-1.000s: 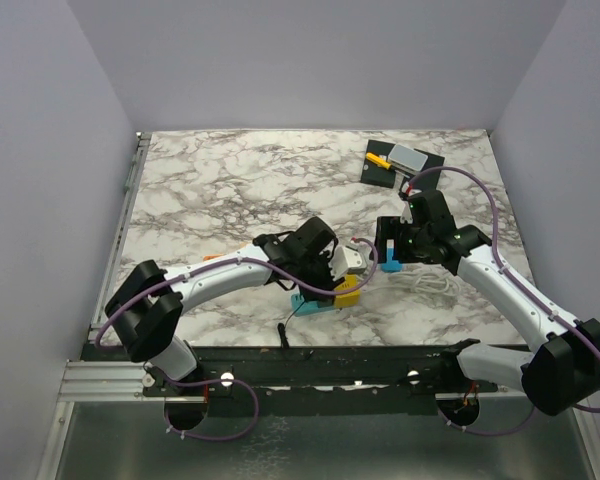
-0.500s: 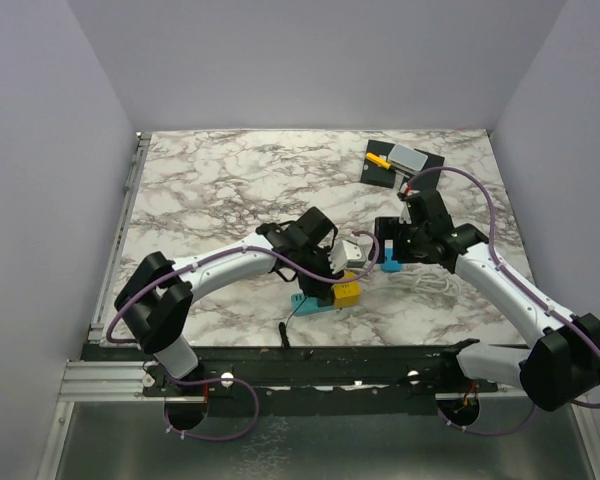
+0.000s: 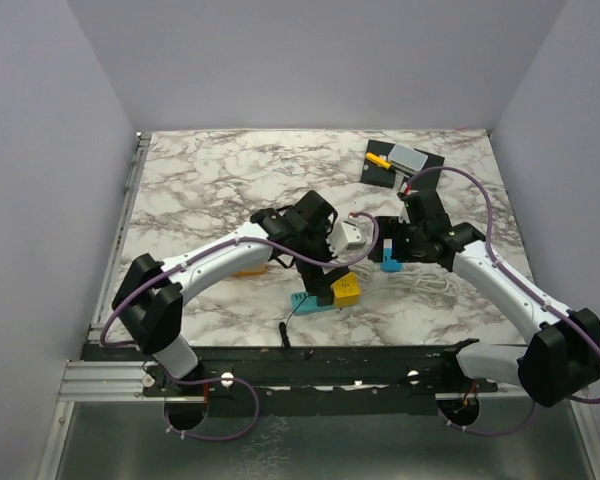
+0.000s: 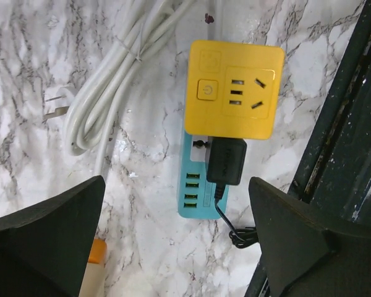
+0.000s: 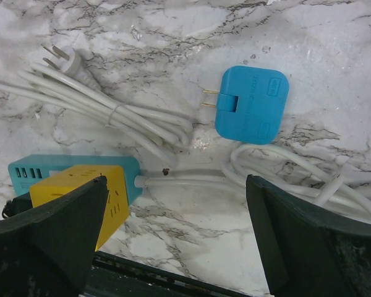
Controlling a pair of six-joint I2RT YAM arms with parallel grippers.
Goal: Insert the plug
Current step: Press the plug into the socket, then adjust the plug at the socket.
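Note:
A yellow plug-in socket cube sits on the end of the teal power strip, with a black plug seated in the strip right beside it. My left gripper hangs open above the strip and holds nothing. In the top view the cube lies just right of the left gripper. A blue plug with two bare prongs lies flat on the marble, apart from the strip. Over it, my right gripper is open and empty, and the top view shows that gripper just above the blue plug.
A coiled white cable with its own plug lies beside the strip and runs past the blue plug. A black mat carrying small yellow and grey items sits at the back right. The black table rail runs close to the strip.
My left gripper has opened and let go of the black plug, which stays in the teal strip, and has pulled up and back. The right gripper has opened a little wider.

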